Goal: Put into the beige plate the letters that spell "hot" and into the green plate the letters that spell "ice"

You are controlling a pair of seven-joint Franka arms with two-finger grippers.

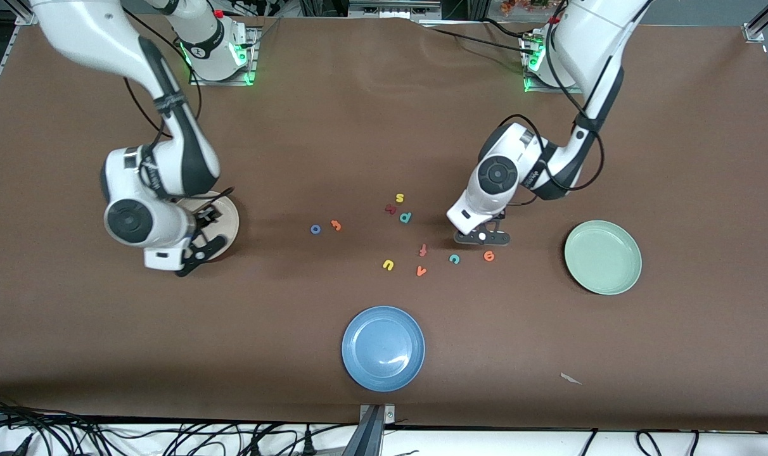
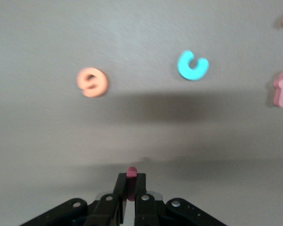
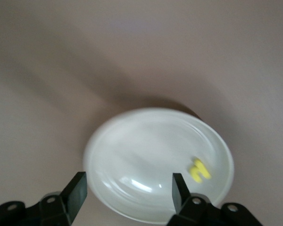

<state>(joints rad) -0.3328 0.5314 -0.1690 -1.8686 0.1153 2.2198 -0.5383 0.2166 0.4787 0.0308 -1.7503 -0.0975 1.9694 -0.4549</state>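
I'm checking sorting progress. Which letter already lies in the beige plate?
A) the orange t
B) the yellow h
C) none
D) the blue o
B: the right wrist view shows the yellow h lying in the beige plate, under the open right gripper.

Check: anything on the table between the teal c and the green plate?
Only the orange e, front view, lying between the teal c and the green plate; rest is bare.

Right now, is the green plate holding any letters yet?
No. In the front view the green plate is bare; the teal c and orange e lie on the table.
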